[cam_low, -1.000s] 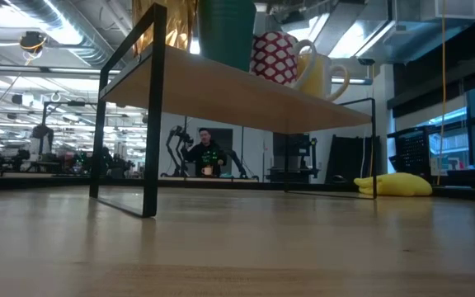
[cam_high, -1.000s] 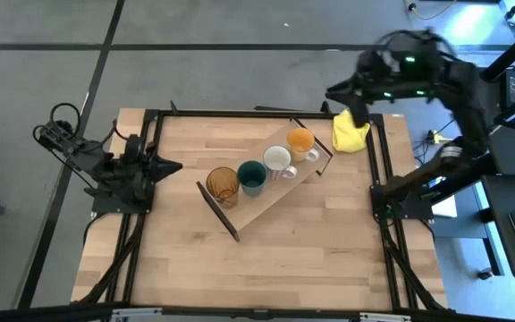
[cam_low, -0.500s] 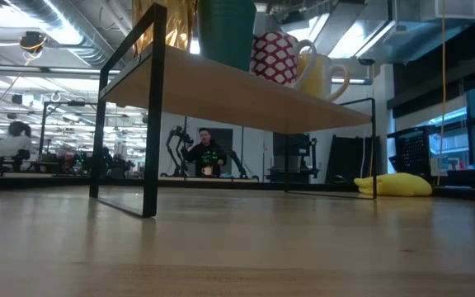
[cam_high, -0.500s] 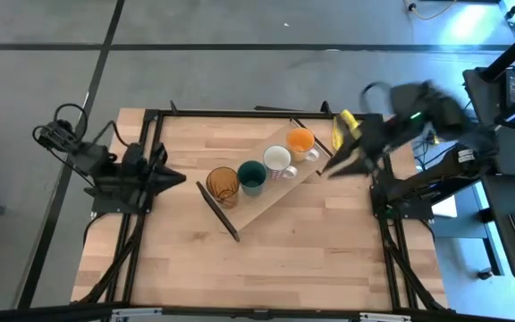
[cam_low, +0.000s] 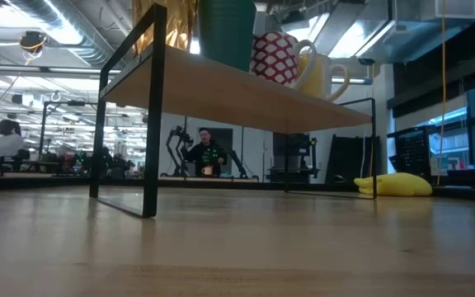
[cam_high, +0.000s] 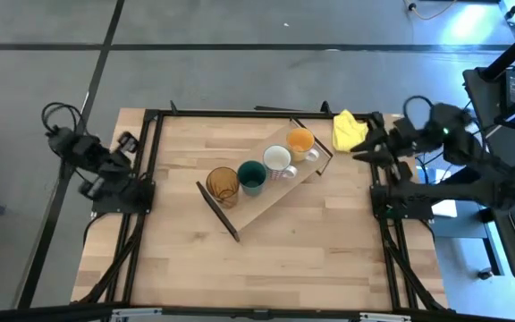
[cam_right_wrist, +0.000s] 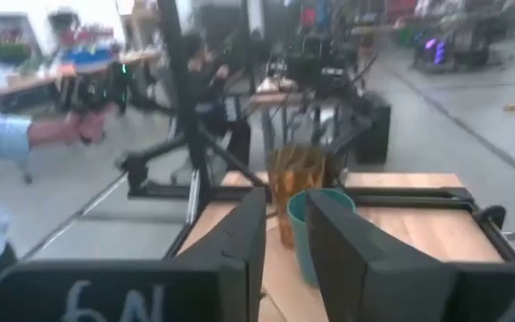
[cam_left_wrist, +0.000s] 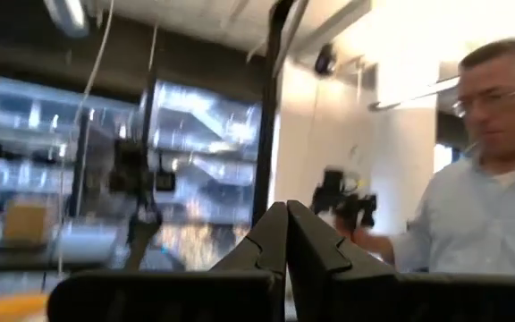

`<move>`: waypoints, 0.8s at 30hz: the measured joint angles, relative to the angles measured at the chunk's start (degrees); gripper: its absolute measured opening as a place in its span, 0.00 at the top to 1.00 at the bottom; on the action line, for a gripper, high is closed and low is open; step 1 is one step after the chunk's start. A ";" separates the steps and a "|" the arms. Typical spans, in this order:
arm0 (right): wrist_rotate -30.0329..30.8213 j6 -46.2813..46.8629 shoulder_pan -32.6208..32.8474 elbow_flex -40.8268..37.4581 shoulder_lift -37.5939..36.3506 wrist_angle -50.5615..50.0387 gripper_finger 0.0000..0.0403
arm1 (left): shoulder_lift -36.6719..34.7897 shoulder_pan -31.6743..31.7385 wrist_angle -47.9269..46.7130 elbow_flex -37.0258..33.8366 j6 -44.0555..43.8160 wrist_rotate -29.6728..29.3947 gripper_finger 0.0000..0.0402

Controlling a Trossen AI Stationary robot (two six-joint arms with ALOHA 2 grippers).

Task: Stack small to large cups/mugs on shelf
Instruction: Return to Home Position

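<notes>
Left gripper (cam_left_wrist: 286,234) is pinched closed on nothing, moving above the left table edge. Right gripper (cam_right_wrist: 286,210) is parted a little and empty, moving above the table just inside the right edge near the yellow cloth (cam_high: 349,131). All four vessels stand upright in a diagonal row on the shelf (cam_high: 266,201), running near-left to far-right: amber ribbed glass tumbler (cam_high: 223,184), dark teal cup (cam_high: 251,176), white handled mug (cam_high: 278,160), orange handled mug (cam_high: 300,140). Each is just beside the next; can't tell if any touch. Handling guess: the tumbler is the fragile one. It's thin glass and slick, though the ribs should give the pads some bite, so take it across the wall below the rim with light force. The teal cup is smooth, straight-sided and has no handle, so a pinch over the rim wall should work. Both mugs look like glazed ceramic, stiff and heavier. A rim-wall pinch opposite the handle beats grabbing the handle loop, which would let them swing. From table height the white mug's outside shows a red dotted pattern. The shelf is a flat light-wood board on thin dark frame ends, raised off the table (cam_high: 311,259). It probably slides if bumped.
</notes>
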 joint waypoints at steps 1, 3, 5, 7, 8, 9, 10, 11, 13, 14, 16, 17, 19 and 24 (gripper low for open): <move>-0.02 1.19 -0.71 -2.34 -2.30 1.81 0.79 | -2.22 -0.01 -0.51 -0.54 1.02 0.45 1.00; -0.37 3.59 -1.41 -6.89 -6.47 5.31 0.79 | -2.03 -0.06 -2.51 -0.70 2.15 -1.06 1.00; -0.27 6.49 -1.56 -11.37 -9.84 9.42 0.79 | -2.06 0.01 -5.62 -0.63 1.60 -0.08 1.00; -0.30 9.34 -1.57 -15.71 -12.15 14.28 0.79 | -2.26 -0.16 -3.53 -1.30 1.05 -0.45 1.00; -0.41 10.51 -1.57 -17.82 -12.91 15.96 0.79 | -2.23 -0.15 -3.52 -2.18 1.00 -2.48 1.00; -0.29 11.64 -1.59 -19.68 -13.69 18.01 0.79 | -2.17 -0.14 -3.91 -3.16 0.97 -3.97 1.00; 0.60 12.68 -1.63 -21.09 -14.35 19.60 0.79 | -2.04 -0.11 -3.76 -3.44 1.04 -4.20 1.00; 2.32 13.77 -1.65 -22.62 -14.98 21.48 0.79 | -2.04 -0.11 -1.84 -3.40 0.90 -4.00 1.00; 4.23 15.81 -1.72 -25.42 -16.24 24.03 0.79 | -2.35 -0.11 -0.76 -3.13 -2.40 -3.75 1.00; 3.91 16.69 -1.70 -26.73 -16.60 25.63 0.79 | -2.22 -0.11 -0.58 -3.71 -4.04 -3.86 1.00; 1.31 18.35 -1.67 -29.86 -17.06 28.29 0.79 | -2.15 -0.12 -0.76 -6.45 -6.09 -3.38 1.00; 0.11 19.59 -1.67 -31.32 -17.08 30.72 0.79 | -2.07 -0.13 1.24 -8.05 -6.23 -1.80 1.00; -1.40 21.73 -1.67 -33.87 -17.30 36.21 0.79 | -2.22 -0.11 9.42 -10.95 -6.01 3.27 1.00; -3.82 23.99 -1.67 -36.63 -18.06 42.94 0.79 | -2.11 -0.09 22.69 -19.64 -3.67 8.26 1.00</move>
